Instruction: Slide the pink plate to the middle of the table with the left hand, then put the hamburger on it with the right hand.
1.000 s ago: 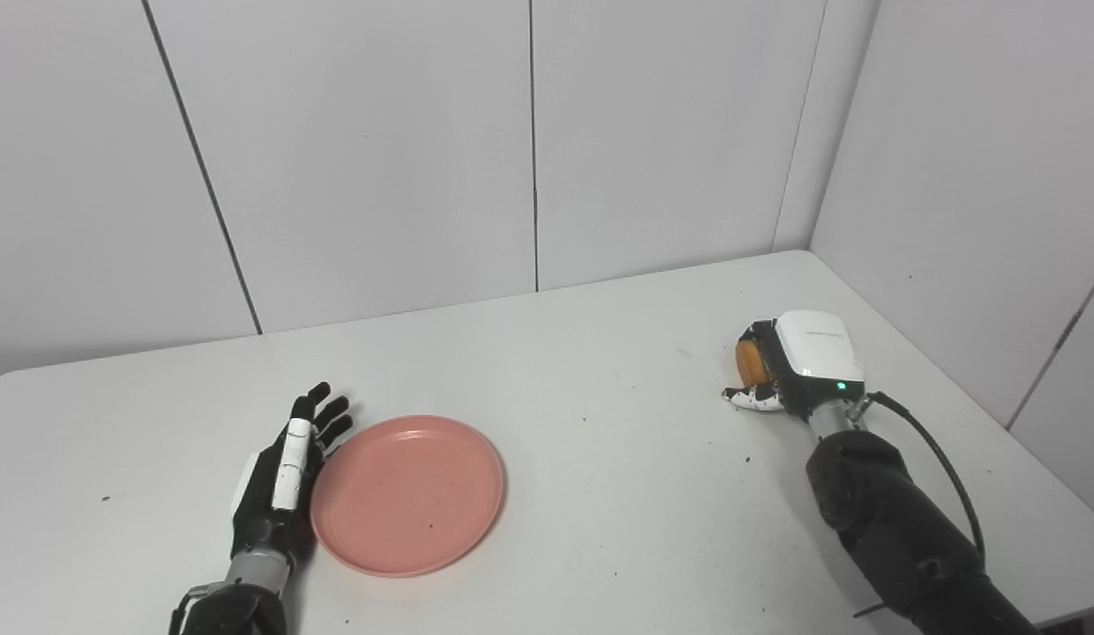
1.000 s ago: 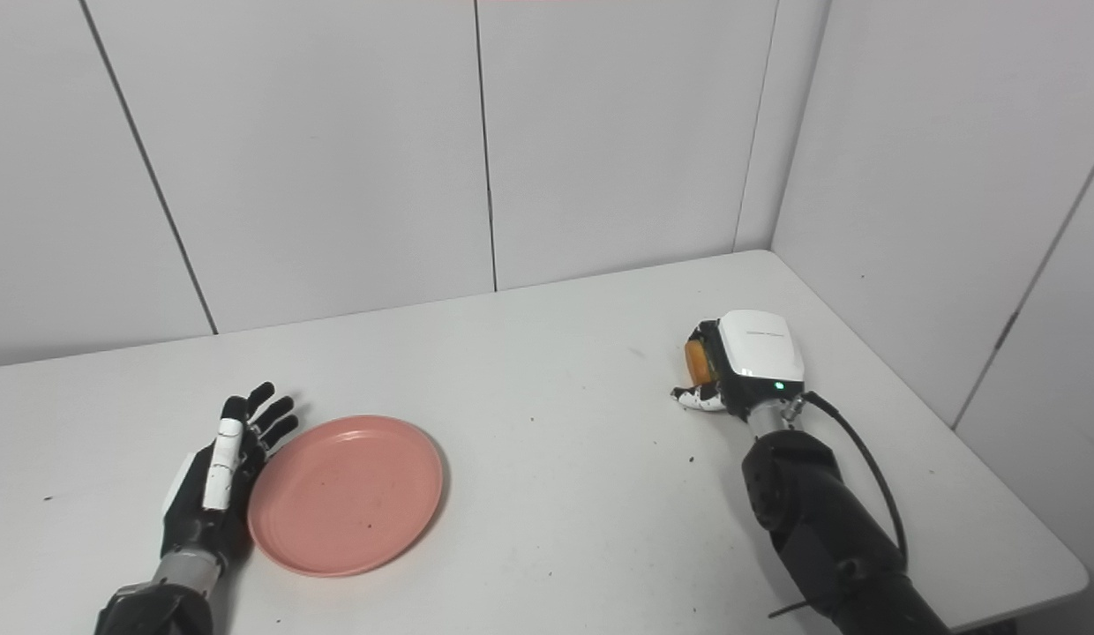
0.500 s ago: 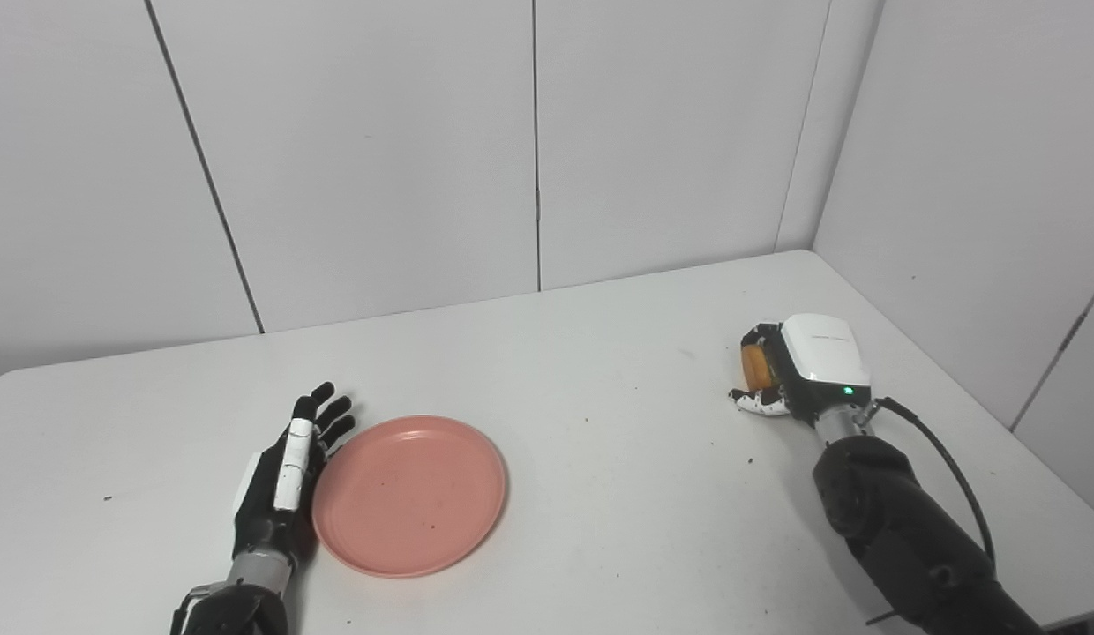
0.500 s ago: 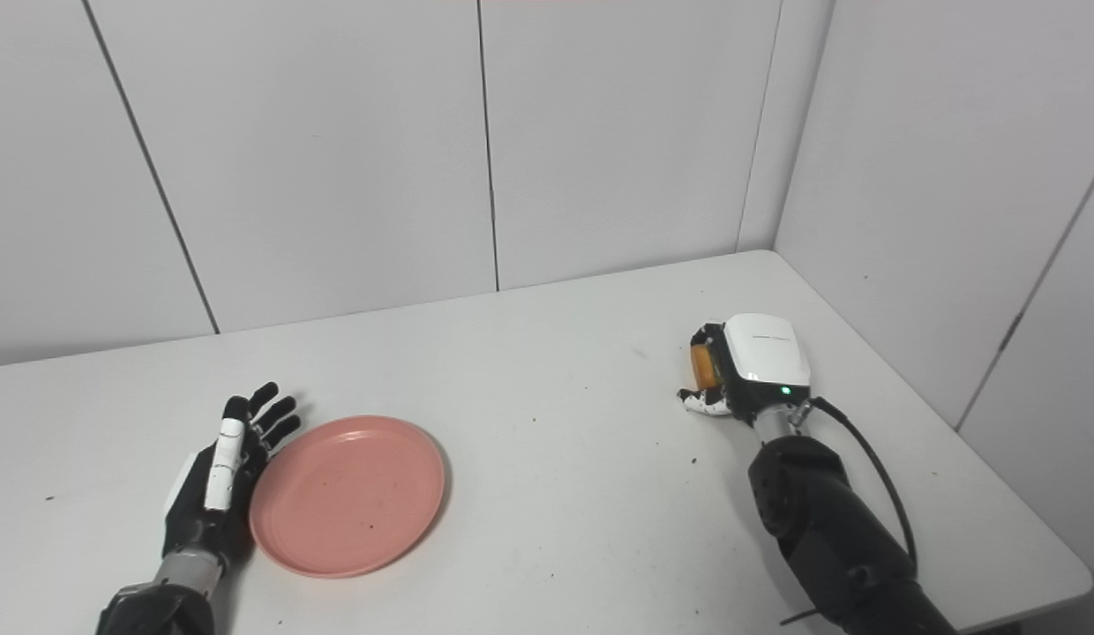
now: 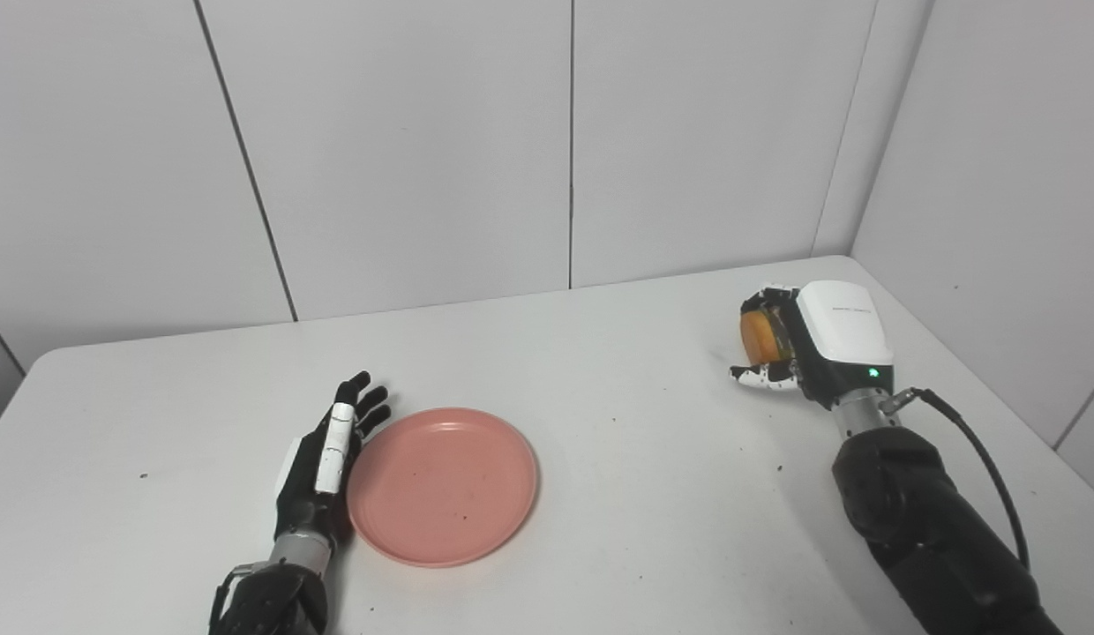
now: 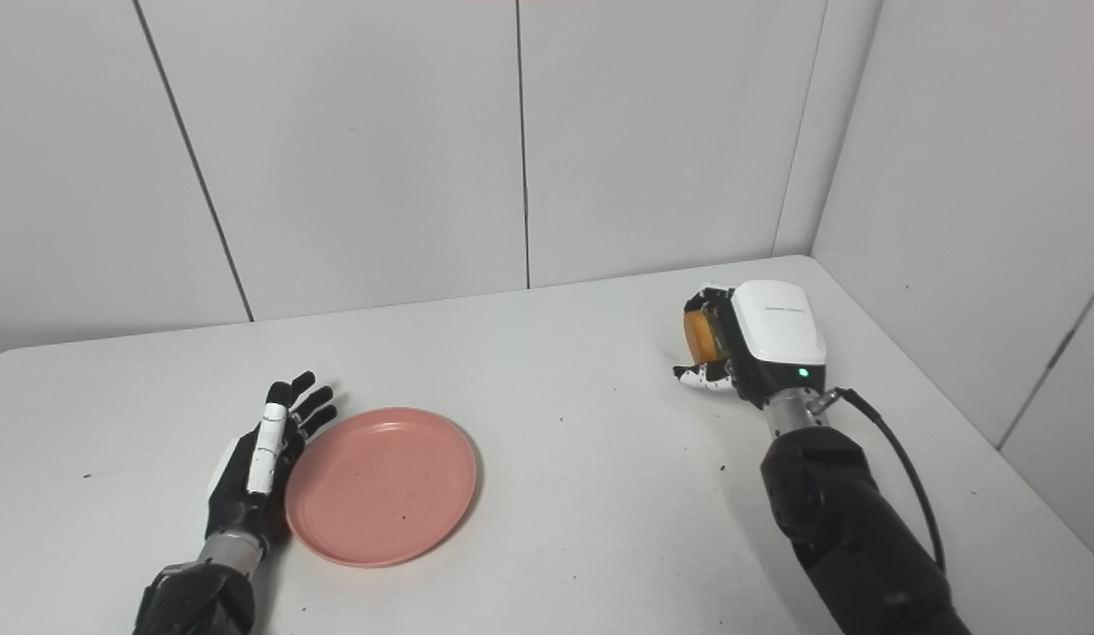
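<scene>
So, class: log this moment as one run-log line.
left hand: open beside pink plate | right hand: shut on hamburger | plate: empty

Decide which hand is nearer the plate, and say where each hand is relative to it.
Left. The left hand rests on its side beside the plate at its left edge. The right hand, shut on the hamburger, is far off to the plate's right.

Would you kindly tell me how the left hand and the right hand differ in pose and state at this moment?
The left hand is open, fingers straight, holding nothing; the right hand is shut on the hamburger. The left hand lies edge-on against the pink plate's left rim; the right hand is far from the plate, near the table's far right corner. Both arms come in from the bottom edge.
</scene>
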